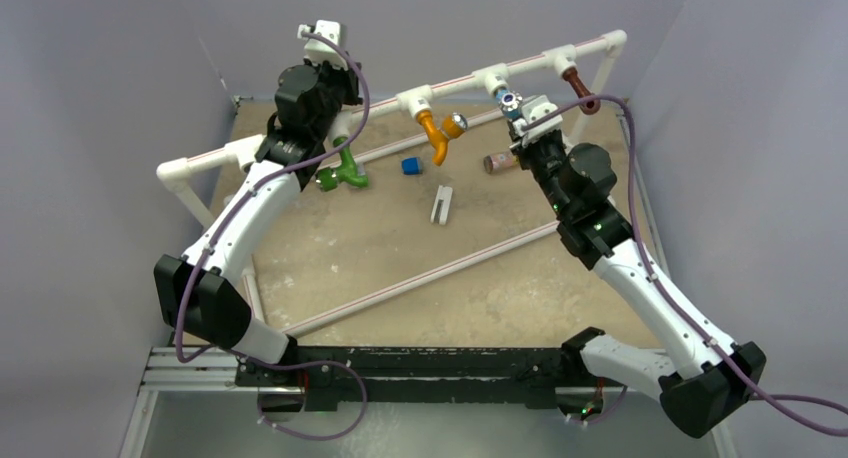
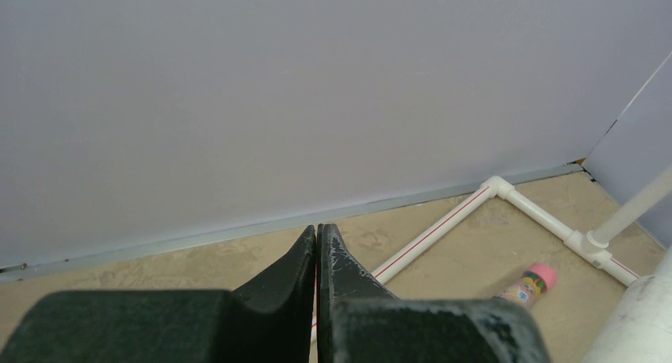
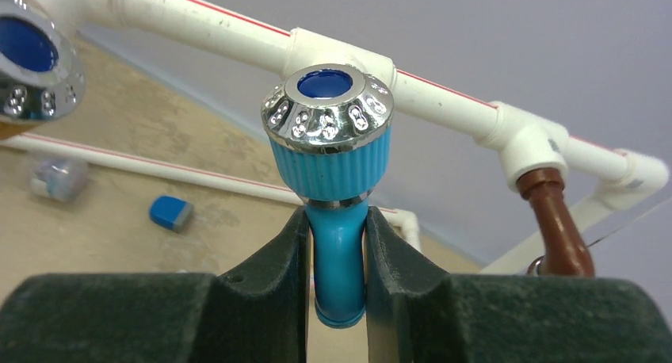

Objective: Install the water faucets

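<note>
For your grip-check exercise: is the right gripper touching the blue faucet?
Touching. The right wrist view shows the right gripper clamped on the blue faucet, both fingers flush against its stem.

Raised pipe rail [image 1: 455, 86] spans the far side of the desk [image 1: 400, 248]. Orange faucet [image 1: 432, 133] and brown faucet [image 1: 578, 88] hang from it, narrowing the gaps beneath. Right end effector [image 1: 515, 114] with blue faucet [image 1: 511, 101] sits close at the tee [image 3: 341, 58] between them. Left arm [image 1: 305, 93] covers the rail's left part, green faucet [image 1: 345, 170] below. Mid desk mostly open: cube [image 1: 411, 165], white clip [image 1: 441, 203] and cylinder [image 1: 497, 162] lie scattered. Low diagonal pipe [image 1: 430, 273] crosses the near side.
</note>
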